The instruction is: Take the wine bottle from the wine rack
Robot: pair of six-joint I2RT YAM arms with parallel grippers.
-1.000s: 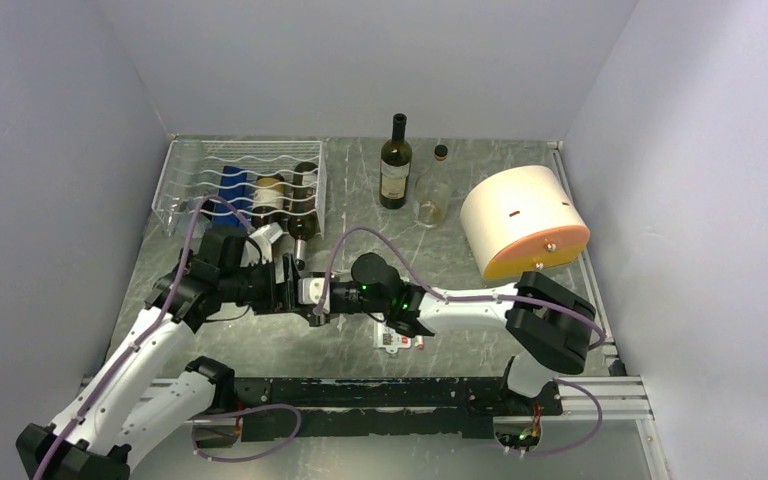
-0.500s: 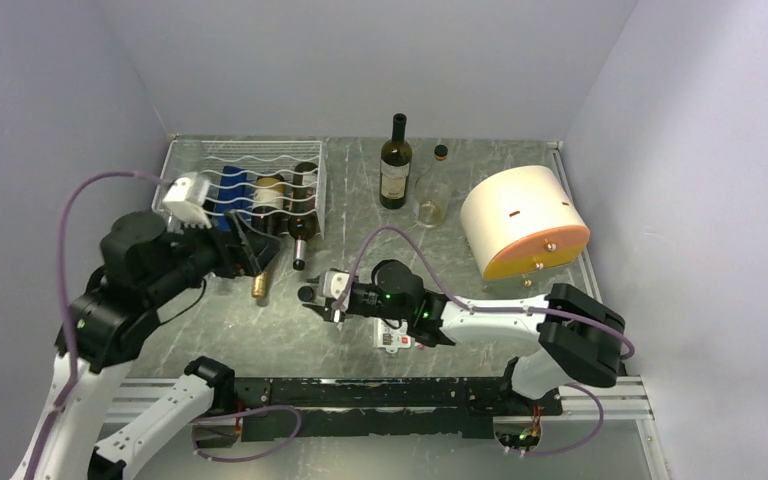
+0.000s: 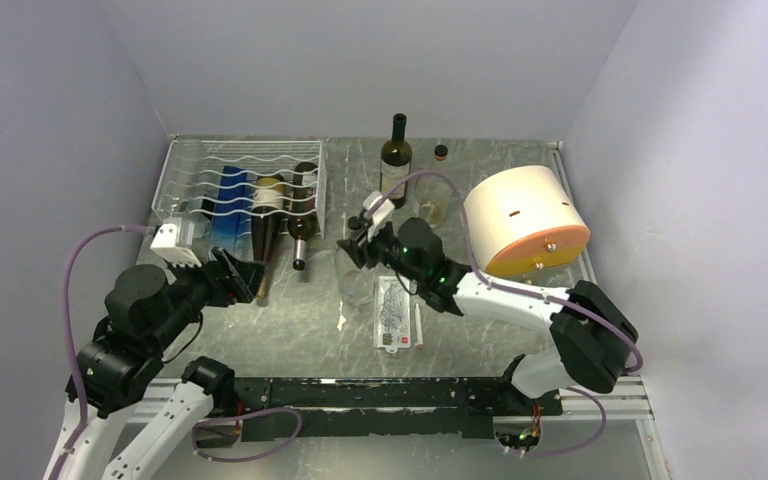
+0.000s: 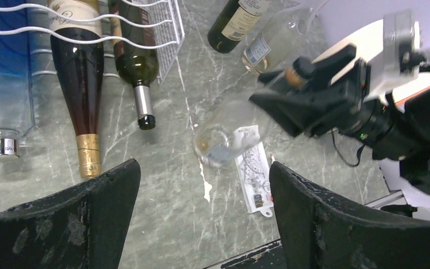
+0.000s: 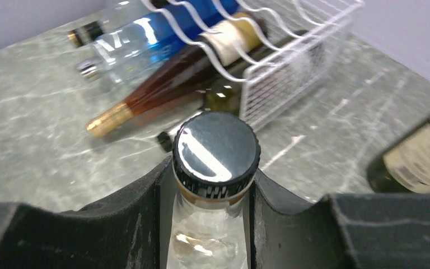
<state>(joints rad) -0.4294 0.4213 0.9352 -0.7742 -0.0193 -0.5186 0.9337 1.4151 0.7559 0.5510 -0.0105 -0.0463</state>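
Clear bottle [image 4: 229, 131] out of the wine rack [image 3: 175, 170]
Right gripper [image 5: 215, 185] clamps its neck; best lowered gently upright at centre frame. Left gripper [image 4: 201, 188] gapes, empty.

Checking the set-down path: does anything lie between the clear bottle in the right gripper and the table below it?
Only a flat printed card, lying on the table right by the base of the clear bottle. The right gripper holds that bottle by the neck, apart from the wine rack.
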